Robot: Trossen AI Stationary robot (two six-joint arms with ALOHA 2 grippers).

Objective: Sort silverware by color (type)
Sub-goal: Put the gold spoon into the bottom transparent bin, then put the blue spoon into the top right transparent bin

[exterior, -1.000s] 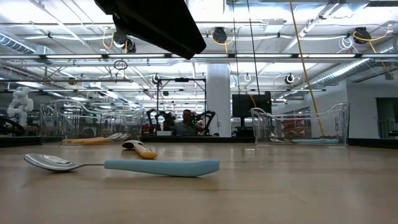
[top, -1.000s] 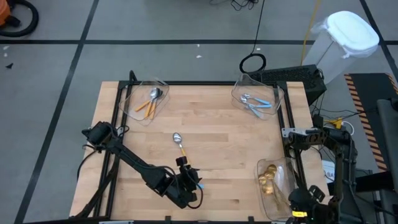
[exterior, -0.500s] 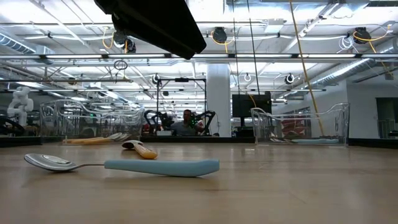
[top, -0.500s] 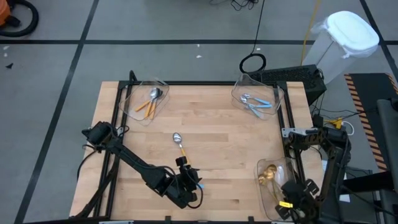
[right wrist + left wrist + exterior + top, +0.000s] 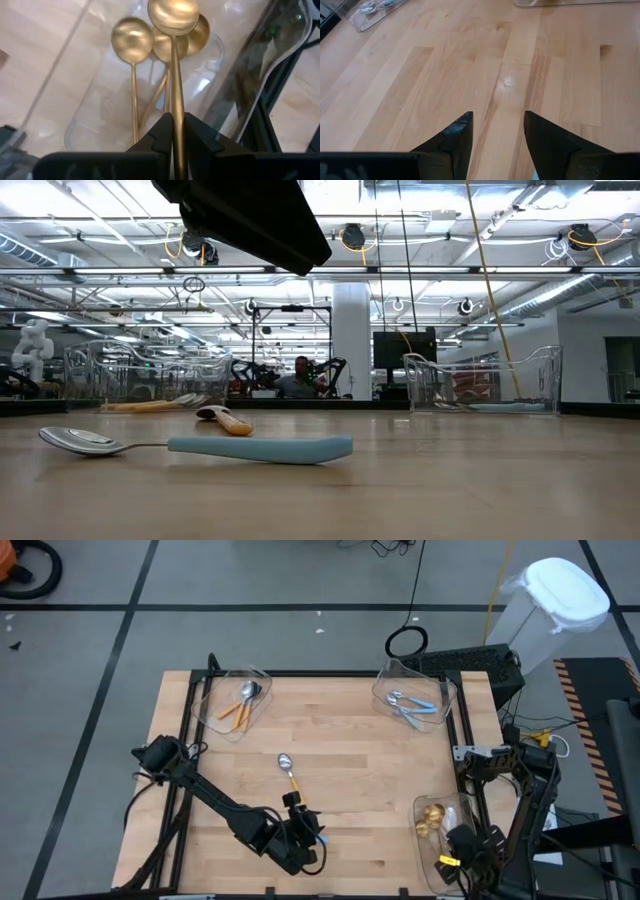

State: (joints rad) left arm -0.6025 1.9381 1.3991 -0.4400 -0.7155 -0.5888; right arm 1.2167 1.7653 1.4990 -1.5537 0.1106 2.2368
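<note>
Holding a gold spoon (image 5: 173, 60) pinched by its handle, the right gripper (image 5: 452, 862) hangs over the clear bin (image 5: 448, 812) at the table's near right corner. In the right wrist view the spoon's handle runs straight out between the two dark fingers (image 5: 159, 135), which press against it from both sides, and its round bowl points away from the wrist. Directly beneath lie the other gold spoons (image 5: 132, 39), bowls bunched together at the bin's far end, so the held spoon's long axis roughly matches theirs. The coming move looks like a simple drop: the spoon is already above its own bin, so nothing remains but to loosen the grip.

The left gripper (image 5: 305, 830) hangs high at the near middle of the wooden table (image 5: 350, 755), its fingers (image 5: 460, 135) spread apart over bare wood, grasping nothing. A blue-handled spoon (image 5: 200, 445) lies flat on the table just beside that gripper; from the low view its long axis runs across the picture, bowl to one side. An orange-handled spoon (image 5: 288, 770) lies loose near the table's middle, a little beyond the left gripper. The left arm is the nearer to both.

Orange-handled spoons (image 5: 240, 705) rest in the far left bin (image 5: 215, 695); blue-handled spoons (image 5: 410, 708) rest in the far right bin (image 5: 445, 690).
</note>
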